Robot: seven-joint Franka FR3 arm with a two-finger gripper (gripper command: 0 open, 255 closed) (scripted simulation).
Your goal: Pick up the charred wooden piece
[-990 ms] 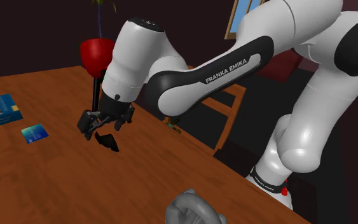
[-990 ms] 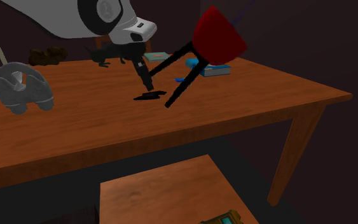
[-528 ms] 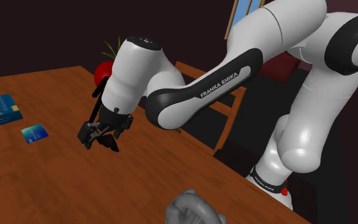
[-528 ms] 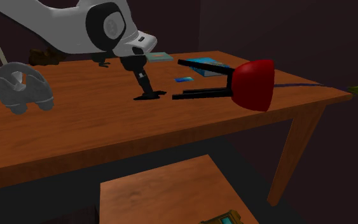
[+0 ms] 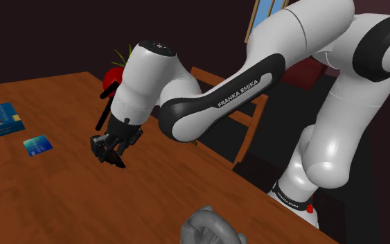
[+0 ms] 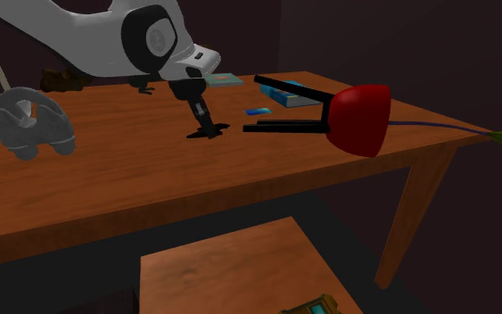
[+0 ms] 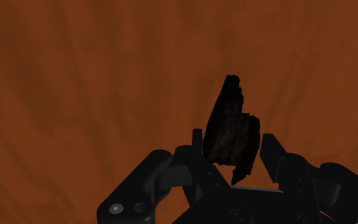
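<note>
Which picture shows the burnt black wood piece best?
The wrist view: the black, charred, jagged wooden piece shows large, with visible grain. The second exterior view shows a thin dark sliver; in the shoulder view the black claw mostly hides it.

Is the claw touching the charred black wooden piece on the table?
Cannot tell. In the wrist view the charred black wooden piece sits inside the black claw, dark against dark, so neither contact nor a gap shows plainly.

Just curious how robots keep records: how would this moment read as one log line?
phase: grasp | hand: shut on charred wooden piece | piece: on wooden table, not yet lifted
</note>
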